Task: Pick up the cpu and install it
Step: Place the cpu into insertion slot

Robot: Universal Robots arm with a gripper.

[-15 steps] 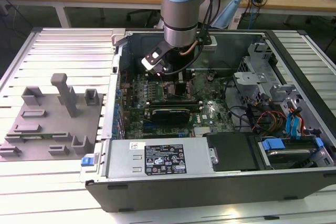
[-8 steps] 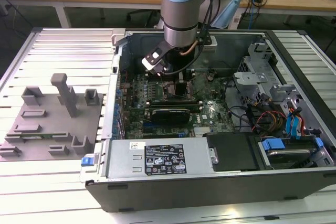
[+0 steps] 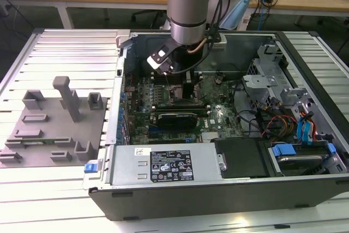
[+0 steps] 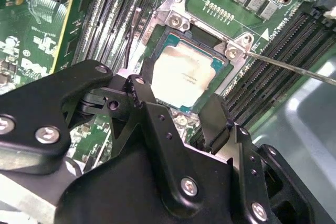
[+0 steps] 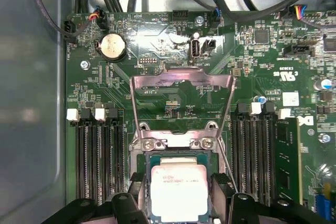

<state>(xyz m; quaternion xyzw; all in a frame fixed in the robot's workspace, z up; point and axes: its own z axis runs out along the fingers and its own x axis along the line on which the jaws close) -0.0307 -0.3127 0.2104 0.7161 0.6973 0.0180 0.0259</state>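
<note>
The arm (image 3: 188, 9) reaches down into the open computer case (image 3: 218, 200), which lies on its side on the slatted metal desk (image 3: 54, 42). The gripper (image 4: 178, 95) is low over the motherboard (image 5: 157, 35), right at the processor socket (image 4: 176, 19).

The cpu (image 4: 186, 77) sits in that socket with its silver top facing up. It looks flat and square to the frame, and a thin green rim shows along its far edge and corner. In both wrist views the black gripper fingers stand at the sides of the chip. From here I can't tell whether the gripper is clamped on the cpu or has let go of it.

In the first wrist view the socket's metal load plate (image 5: 181, 82) stands swung open just beyond the chip. The thin retention lever (image 4: 294, 66) juts out to one side, unlatched. Rows of dark memory slots (image 5: 97, 150) run along both sides of the socket, and a round coin battery (image 5: 112, 46) sits further up the board.

On the exterior view's left, right beside the case, the grey plastic fixture tray (image 3: 49, 129) rests on the desk. The power supply (image 3: 163, 165) lies along the case's near wall.
</note>
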